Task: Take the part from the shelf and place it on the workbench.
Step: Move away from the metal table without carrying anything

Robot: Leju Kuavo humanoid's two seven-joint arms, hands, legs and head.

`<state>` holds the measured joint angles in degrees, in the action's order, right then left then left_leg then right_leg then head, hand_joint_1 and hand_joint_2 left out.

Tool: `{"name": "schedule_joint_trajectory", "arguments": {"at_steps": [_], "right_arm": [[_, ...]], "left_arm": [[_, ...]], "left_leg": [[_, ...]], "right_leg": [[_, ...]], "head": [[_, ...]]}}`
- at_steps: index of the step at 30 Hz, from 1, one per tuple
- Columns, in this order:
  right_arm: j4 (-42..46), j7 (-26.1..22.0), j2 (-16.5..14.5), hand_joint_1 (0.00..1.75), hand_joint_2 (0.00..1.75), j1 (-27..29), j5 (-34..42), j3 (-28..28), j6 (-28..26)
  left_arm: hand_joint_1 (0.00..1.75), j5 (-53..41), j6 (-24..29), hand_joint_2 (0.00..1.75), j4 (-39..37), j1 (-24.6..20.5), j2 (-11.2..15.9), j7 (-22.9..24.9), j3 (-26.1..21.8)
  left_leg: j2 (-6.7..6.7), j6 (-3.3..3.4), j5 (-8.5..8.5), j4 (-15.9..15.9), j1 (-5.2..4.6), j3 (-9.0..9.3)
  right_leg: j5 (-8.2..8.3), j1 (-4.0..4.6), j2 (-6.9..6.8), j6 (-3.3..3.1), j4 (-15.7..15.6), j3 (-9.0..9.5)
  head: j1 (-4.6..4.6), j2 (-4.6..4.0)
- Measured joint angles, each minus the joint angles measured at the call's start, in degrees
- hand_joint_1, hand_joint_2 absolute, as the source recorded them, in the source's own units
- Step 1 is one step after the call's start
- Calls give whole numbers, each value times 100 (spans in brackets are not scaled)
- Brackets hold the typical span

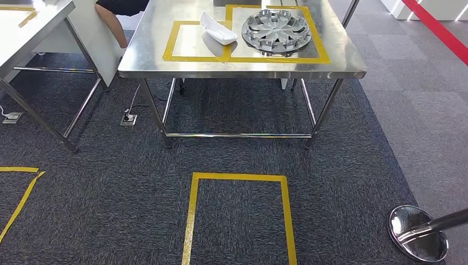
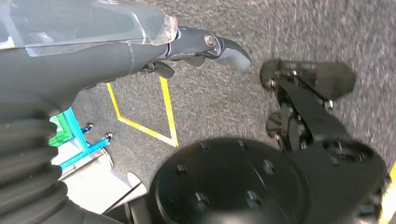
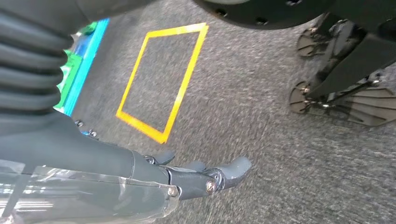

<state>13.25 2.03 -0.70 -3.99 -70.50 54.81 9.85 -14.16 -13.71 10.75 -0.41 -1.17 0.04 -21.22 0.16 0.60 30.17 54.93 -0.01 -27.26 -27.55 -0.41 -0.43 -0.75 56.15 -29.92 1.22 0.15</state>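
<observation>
Steel surface (image 1: 165,61) on grey carpet (image 1: 110,210) carries wheel cover (image 1: 276,31); left hand (image 2: 205,46) and right hand (image 3: 205,179) hang with fingers loosely extended, empty.

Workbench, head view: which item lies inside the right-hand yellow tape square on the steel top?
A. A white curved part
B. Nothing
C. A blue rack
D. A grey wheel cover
D: the grey wheel cover lies inside the right-hand square on the workbench, while the white curved part lies on the line between the two squares.

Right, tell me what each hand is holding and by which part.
Nothing is held. The left hand and the right hand hang over the carpet with nothing in their fingers. The white part lies on the workbench.
</observation>
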Motion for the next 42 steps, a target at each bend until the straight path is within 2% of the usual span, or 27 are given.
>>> {"name": "schedule_joint_trajectory", "arguments": {"at_steps": [1, 4, 8, 17, 21, 35, 42], "right_arm": [[18, -3, 1, 0, 175, 22, 165, -108, -22], [72, -9, 5, 0, 175, 99, 673, -451, -93], [147, -32, 9, 0, 175, 216, 1347, -941, -187], [311, -76, 15, 0, 175, 456, 2831, -2065, -393], [394, -93, 16, 0, 0, 573, 3512, -2578, -487], [664, -156, 32, 0, 0, 965, 5874, -4375, -809], [754, -182, 39, 0, 0, 1101, 6919, -5048, -954]], "left_arm": [[0, 36, 34, 175, 8, 25, 1, 0, 28], [0, 139, 129, 175, 46, 66, 2, 0, 132], [0, 276, 262, 175, 130, 127, 4, 0, 296], [0, 573, 557, 175, 369, 287, 8, -1, 714], [0, 708, 687, 0, 486, 359, 12, 0, 908], [0, 1180, 1143, 0, 905, 636, 48, -2, 1602], [0, 1387, 1348, 0, 1056, 728, 56, -2, 1854]], "left_leg": [[-1, 15, -8, 3, -10, -5], [0, 53, -32, 11, -34, -28], [3, 66, -40, 34, -42, -58], [4, 68, -49, 38, -36, -72], [4, 59, -56, 38, -31, -77], [4, 49, -63, 38, -27, -86], [4, 49, -63, 38, -27, -88]], "right_leg": [[28, -5, 0, -3, -10, 0], [91, -24, 2, 78, -42, -2], [125, -33, 5, 152, -54, -18], [131, -26, 5, 174, -40, -45], [131, -21, 5, 174, -31, -56], [130, -18, 5, 172, -24, -65], [130, -18, 5, 172, -24, -69]], "head": [[-3, 0], [-3, 0], [-2, 0], [2, 0], [2, 0], [2, 0], [1, 0]]}}
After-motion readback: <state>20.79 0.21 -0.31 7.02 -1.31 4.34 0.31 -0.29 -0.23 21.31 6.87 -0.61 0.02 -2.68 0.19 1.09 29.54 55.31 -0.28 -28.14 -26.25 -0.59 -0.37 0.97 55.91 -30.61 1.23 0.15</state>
